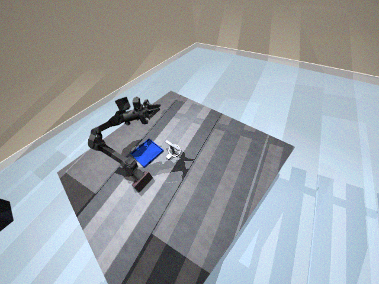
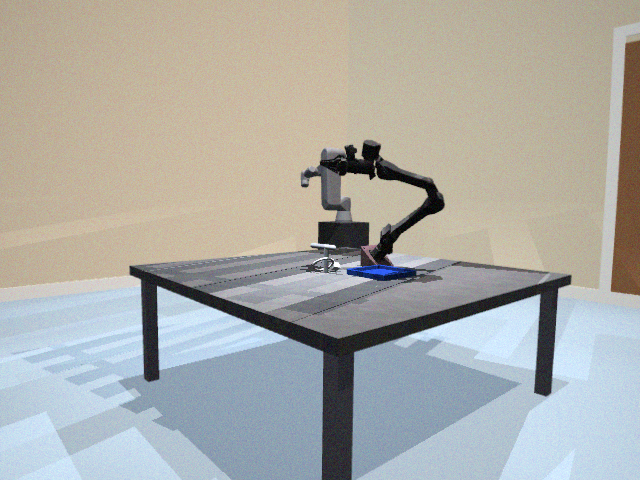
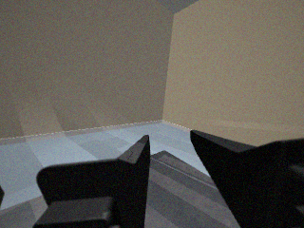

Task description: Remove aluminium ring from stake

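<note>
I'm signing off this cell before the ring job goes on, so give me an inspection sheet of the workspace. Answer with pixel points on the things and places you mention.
Surface: dark grey table [image 1: 214, 183] [image 2: 248, 289], streaked with light and shadow.
Ring: around the stake's foot [image 1: 179, 153] [image 2: 334, 267], not in the tray.
Stake: upright, cross-bar on top [image 1: 169, 142] [image 2: 323, 245].
Blue tray: beside the stake [image 1: 147, 153] [image 2: 381, 272]; no ring inside.
Clutter: nothing seen.
Gripper: raised, open, nothing between the fingers [image 1: 155, 110] [image 2: 322, 164].
Cables: nothing seen.
Surroundings: second, grey arm [image 2: 330, 186] on a dark pedestal behind the table; brown door [image 2: 625, 170].
</note>
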